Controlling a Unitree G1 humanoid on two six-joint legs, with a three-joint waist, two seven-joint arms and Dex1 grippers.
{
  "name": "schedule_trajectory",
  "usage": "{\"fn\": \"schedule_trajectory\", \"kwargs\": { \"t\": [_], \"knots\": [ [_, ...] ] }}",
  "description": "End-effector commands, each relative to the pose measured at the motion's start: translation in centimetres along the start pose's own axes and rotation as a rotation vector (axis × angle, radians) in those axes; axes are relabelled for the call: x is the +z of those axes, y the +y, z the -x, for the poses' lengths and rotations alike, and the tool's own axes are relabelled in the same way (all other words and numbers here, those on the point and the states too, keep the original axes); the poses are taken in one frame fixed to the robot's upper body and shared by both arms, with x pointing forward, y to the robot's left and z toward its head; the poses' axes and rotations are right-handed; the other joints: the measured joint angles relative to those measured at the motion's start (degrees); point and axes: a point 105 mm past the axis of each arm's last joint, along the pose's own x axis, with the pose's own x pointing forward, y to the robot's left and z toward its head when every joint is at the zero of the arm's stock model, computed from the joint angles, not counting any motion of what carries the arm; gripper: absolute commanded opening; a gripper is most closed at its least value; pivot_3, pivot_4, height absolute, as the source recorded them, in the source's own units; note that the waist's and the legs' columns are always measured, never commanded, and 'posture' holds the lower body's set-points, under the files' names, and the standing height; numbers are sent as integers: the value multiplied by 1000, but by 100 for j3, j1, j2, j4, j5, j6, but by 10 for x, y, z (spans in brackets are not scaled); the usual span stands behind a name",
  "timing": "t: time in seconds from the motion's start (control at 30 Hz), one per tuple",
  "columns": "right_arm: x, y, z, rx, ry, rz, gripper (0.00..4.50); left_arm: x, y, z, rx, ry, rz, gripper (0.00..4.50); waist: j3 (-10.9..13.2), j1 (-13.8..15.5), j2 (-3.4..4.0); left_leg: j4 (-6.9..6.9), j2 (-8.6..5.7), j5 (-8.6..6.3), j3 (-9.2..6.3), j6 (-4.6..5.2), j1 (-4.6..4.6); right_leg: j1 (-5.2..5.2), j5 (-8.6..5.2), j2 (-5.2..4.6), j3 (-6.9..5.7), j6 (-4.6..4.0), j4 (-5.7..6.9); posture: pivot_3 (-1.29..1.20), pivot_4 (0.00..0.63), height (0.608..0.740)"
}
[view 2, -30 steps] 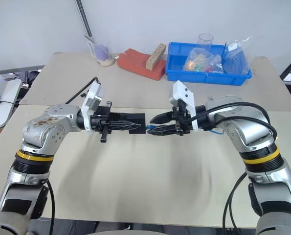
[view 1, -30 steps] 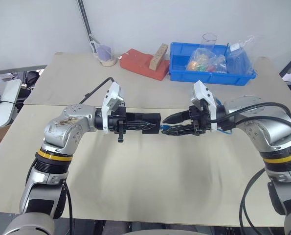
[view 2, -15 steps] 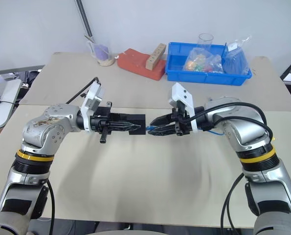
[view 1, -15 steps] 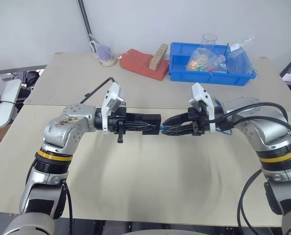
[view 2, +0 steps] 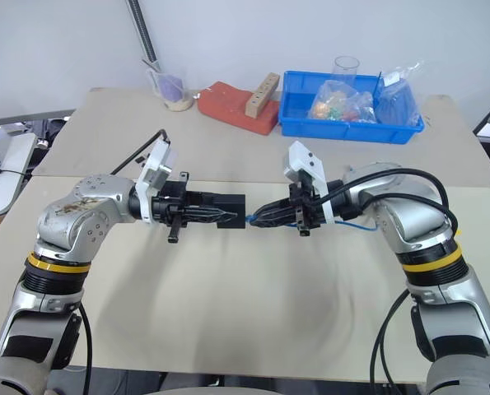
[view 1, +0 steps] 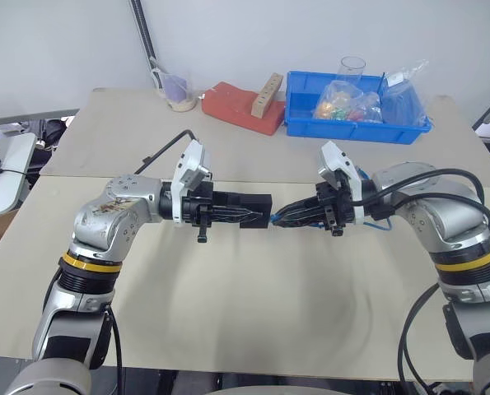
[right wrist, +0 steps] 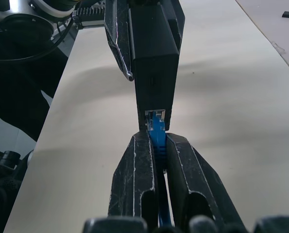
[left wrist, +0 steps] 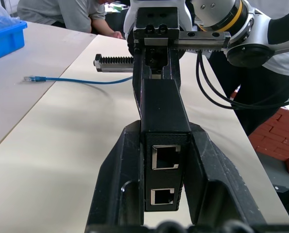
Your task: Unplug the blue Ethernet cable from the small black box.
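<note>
The small black box (view 1: 256, 206) is held above the table, level, with my left gripper (view 1: 245, 215) shut on its two sides; two empty ports (left wrist: 165, 157) show on its near end in the left wrist view. The blue Ethernet cable's plug (right wrist: 157, 130) sits in the port on the box's far end. My right gripper (view 1: 280, 220) faces the left one and is shut on the cable right at that plug. Behind the right arm the cable (left wrist: 81, 80) trails over the table, its free plug end (left wrist: 32, 78) lying flat.
A blue bin (view 1: 304, 124) with plastic bags stands at the back right of the far table. Left of it lie a red block (view 1: 238, 108) with a wooden piece and a cup (view 1: 179, 90). A seated person (left wrist: 61, 14) is beyond the table.
My right gripper has gone from open around the plug to shut on it, right against the box's end. The left gripper and the box have stayed in place.
</note>
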Motion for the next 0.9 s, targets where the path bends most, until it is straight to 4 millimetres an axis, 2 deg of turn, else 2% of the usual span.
{"fn": "schedule_trajectory", "kwargs": {
  "t": [0.03, 0.13, 0.27, 0.3, 0.43, 0.5, 0.6, 0.67, 0.73, 0.9],
  "knots": [
    [0, 2, 17, -30, 32, 33, 10, 5, -2, 8, 13, 11, -47, 572, 0, 6, 0, 0, 0, 0, 0, 0, 0, 0, 0, 0, 0, 0, 0, 0, 150, 740],
    [-18, 4, 33, -62, 74, -10, 10, 7, -1, 23, 57, 19, -41, 572, 0, 22, 0, -1, 0, 0, -2, 0, -1, 1, 0, -1, -3, 0, -4, 0, 150, 740],
    [-39, 3, 42, -110, 104, -53, 10, 1, -1, 40, 105, 49, -24, 572, 1, 5, 0, -1, 2, 0, -5, 1, 0, 1, 0, 0, -5, 0, -6, 0, 150, 740],
    [-45, -2, 41, -141, 105, -59, 10, -2, -2, 43, 123, 55, -20, 572, 1, -11, 0, -2, 2, 0, -5, 1, 0, 2, 0, 0, -4, 0, -5, 0, 150, 740],
    [-82, -47, 32, -442, 152, -3, 10, -15, 8, 51, 287, 40, -78, 572, 1, -56, -4, -6, 6, 0, -3, 1, 9, 6, 0, 6, -3, 0, -4, 0, 150, 740],
    [-92, -57, 28, -510, 166, 25, 10, -20, 15, 51, 377, 14, -106, 572, 2, -30, -2, -5, 6, 0, -3, 0, 5, 0, 0, 3, -4, 0, 0, 0, 150, 740],
    [-106, -58, 21, -517, 189, 32, 10, -26, 22, 50, 493, -23, -138, 572, 2, 26, -2, -5, 3, 0, -3, 0, -5, -6, 0, -6, -5, 0, 2, 0, 150, 740],
    [-110, -51, 17, -483, 191, 21, 10, -27, 27, 49, 566, -61, -145, 572, 1, 80, -2, -4, 1, 0, -1, 0, -5, -6, 0, -11, -4, 0, 1, 0, 150, 740],
    [-109, -48, 17, -475, 182, 10, 948, -26, 30, 51, 628, -92, -147, 572, 1, 124, -2, -3, 2, 0, -1, 0, 0, 0, 0, -12, -5, 0, 1, 0, 150, 740],
    [-92, -43, 21, -465, 133, 39, 2640, -33, 35, 59, 719, -107, -128, 572, 1, 111, -2, -5, 4, 0, -2, 0, 1, 0, 0, -8, -4, 0, 4, 0, 150, 740]
  ]
}}
